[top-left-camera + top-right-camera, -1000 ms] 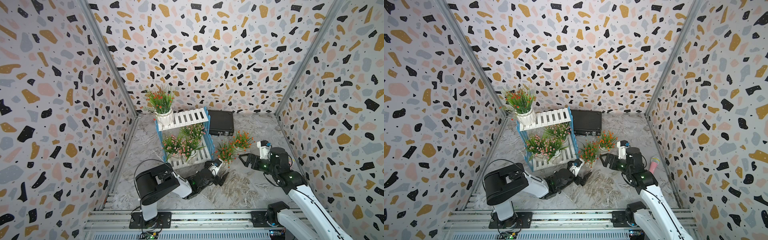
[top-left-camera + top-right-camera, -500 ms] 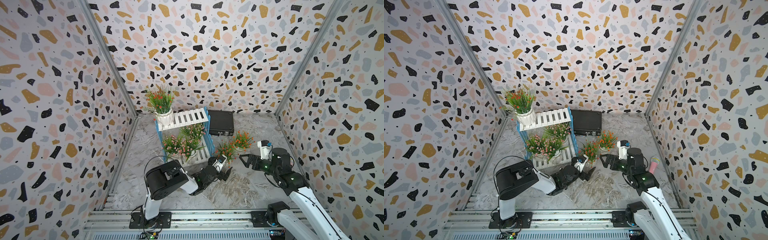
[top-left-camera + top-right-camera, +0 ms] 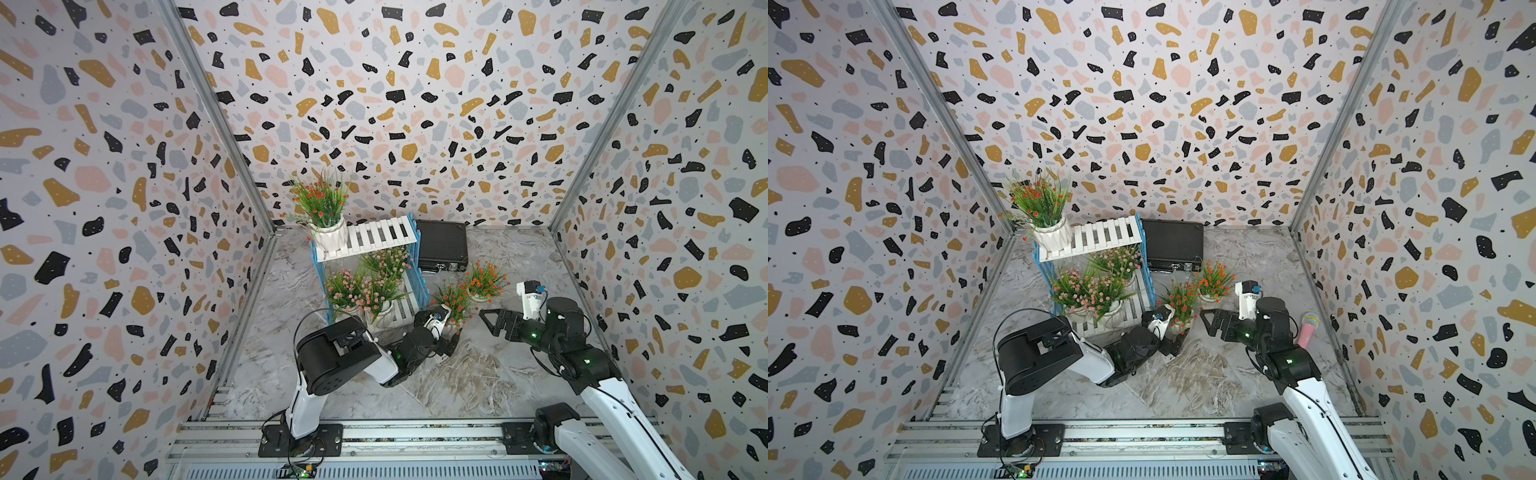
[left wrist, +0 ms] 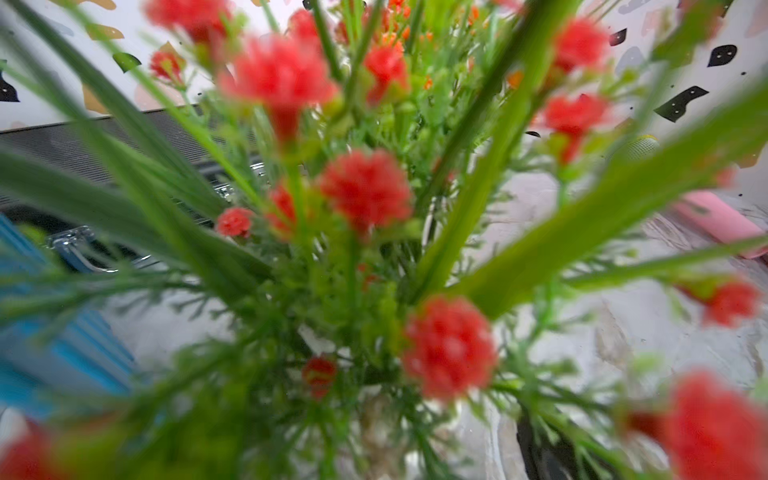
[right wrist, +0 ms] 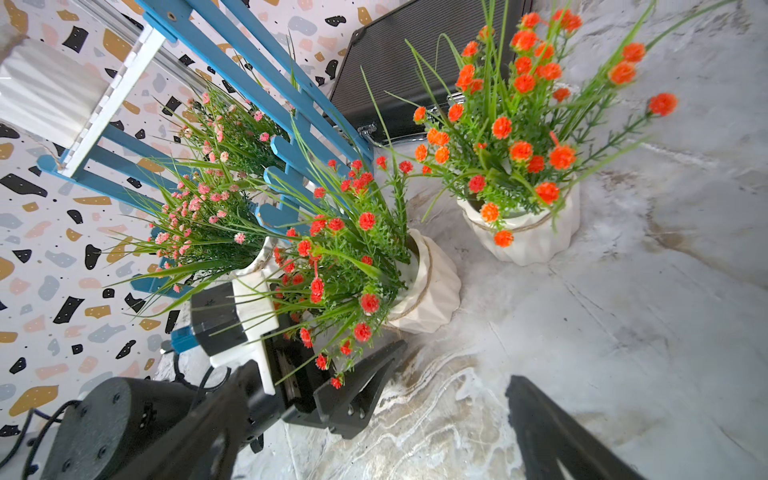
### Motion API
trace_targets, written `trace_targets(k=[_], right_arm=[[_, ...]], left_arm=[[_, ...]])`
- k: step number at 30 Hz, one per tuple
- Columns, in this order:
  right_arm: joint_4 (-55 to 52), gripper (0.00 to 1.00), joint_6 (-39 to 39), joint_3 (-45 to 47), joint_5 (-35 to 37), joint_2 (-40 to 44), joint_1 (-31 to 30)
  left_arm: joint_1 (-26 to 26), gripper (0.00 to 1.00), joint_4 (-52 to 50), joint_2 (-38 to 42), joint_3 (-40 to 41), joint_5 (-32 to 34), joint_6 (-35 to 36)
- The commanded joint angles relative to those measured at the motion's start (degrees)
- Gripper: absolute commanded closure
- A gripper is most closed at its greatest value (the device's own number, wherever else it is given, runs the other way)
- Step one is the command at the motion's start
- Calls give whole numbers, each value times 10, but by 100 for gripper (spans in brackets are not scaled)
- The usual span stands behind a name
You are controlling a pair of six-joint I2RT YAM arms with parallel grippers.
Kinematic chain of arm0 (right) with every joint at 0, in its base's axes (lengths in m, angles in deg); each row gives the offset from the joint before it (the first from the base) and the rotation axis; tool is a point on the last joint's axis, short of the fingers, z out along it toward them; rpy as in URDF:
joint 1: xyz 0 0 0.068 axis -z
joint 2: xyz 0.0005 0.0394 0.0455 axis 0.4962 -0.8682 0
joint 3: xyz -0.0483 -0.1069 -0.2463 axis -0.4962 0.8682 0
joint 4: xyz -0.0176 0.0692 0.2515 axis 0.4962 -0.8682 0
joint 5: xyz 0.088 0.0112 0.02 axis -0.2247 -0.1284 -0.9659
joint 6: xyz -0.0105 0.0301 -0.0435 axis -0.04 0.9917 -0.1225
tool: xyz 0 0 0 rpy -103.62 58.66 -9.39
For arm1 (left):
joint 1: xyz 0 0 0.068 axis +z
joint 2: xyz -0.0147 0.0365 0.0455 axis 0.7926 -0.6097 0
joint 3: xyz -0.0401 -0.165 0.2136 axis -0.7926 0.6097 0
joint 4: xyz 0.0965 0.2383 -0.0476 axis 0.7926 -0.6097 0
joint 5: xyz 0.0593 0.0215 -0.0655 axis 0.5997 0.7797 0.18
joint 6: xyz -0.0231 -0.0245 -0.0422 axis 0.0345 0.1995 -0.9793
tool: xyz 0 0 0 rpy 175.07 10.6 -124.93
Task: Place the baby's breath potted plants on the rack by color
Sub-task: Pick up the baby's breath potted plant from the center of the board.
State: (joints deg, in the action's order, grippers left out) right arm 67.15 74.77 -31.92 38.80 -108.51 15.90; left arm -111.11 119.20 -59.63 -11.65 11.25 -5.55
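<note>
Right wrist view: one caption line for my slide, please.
One orange-red plant beside the rack, a second orange-red plant near the black briefcase.

Both arms stretch low and forward, left tool [image 3: 449,338] and right tool [image 3: 488,322] spread wide.

Orange-red baby's breath plants [image 3: 322,199] and pale-pink baby's breath plants [image 3: 353,289], all green-leaved in white ribbed pots [image 3: 330,237], with the rack [image 3: 374,237] white-slatted and blue-sided, the briefcase [image 3: 442,245] ribbed black, the floor [image 3: 478,374] grey-veined marble, and the walls [image 3: 395,104] terrazzo-flecked in black, ochre, pink and grey.
</note>
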Motion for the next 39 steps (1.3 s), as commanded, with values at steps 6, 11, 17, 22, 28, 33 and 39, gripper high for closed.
trace_targets(k=[6, 11, 17, 22, 28, 33, 39], right_arm=[[1, 1, -8, 4, -4, 14, 2], [-4, 1, -9, 7, -3, 24, 2], [-8, 1, -13, 7, -2, 34, 2], [-8, 1, -13, 9, -2, 37, 2], [-11, 1, -17, 10, -2, 41, 2], [-12, 1, -18, 11, -1, 43, 2], [-12, 1, -18, 11, -2, 44, 2]], left_arm=[[20, 1, -10, -15, -51, -17, -3], [24, 1, -24, -31, -71, -26, -3], [32, 1, -31, -43, -83, -19, -5], [39, 1, -39, -51, -99, -16, -4], [45, 1, -49, -60, -118, -26, -4], [47, 1, -54, -70, -131, -29, -5], [46, 0, -54, -76, -134, -38, -9]])
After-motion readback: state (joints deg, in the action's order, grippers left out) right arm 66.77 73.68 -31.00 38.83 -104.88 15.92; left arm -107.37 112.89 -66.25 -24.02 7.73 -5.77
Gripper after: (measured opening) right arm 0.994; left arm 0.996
